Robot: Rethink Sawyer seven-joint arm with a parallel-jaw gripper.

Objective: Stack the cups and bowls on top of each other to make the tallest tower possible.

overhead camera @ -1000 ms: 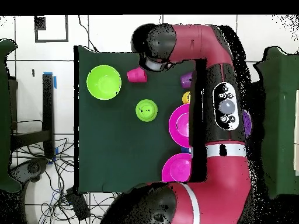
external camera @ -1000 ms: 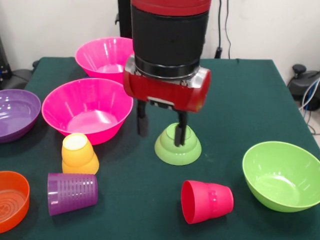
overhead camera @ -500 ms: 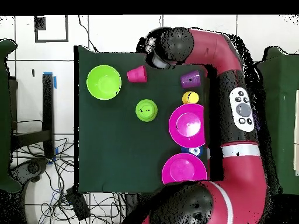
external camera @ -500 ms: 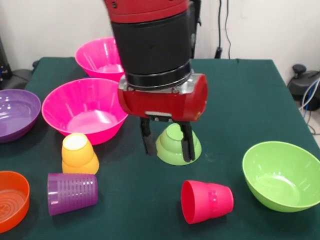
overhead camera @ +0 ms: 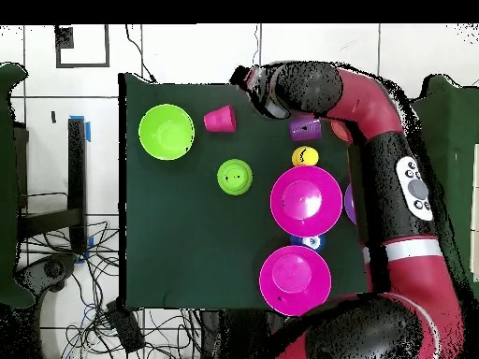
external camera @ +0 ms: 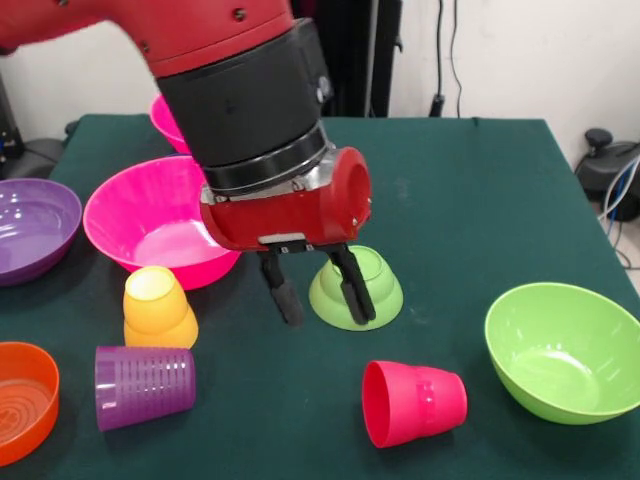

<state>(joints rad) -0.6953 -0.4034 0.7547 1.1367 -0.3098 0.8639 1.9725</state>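
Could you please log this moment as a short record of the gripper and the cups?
gripper: open, empty, well above the table, in front of the small green bowl
red cup: on its side
purple cup: on its side
yellow-orange cup: upside down, beside a pink bowl
stacking: none started

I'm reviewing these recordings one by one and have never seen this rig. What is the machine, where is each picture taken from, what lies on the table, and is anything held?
It is a red and black robot arm ending in a gripper with two dark fingers, open and holding nothing. One picture looks across the table, the other straight down. On the green cloth lie plastic dishes: an upturned small green bowl just behind the gripper, a red cup and a purple cup on their sides, an upside-down yellow cup, two pink bowls, a lime bowl, a purple bowl and an orange bowl.
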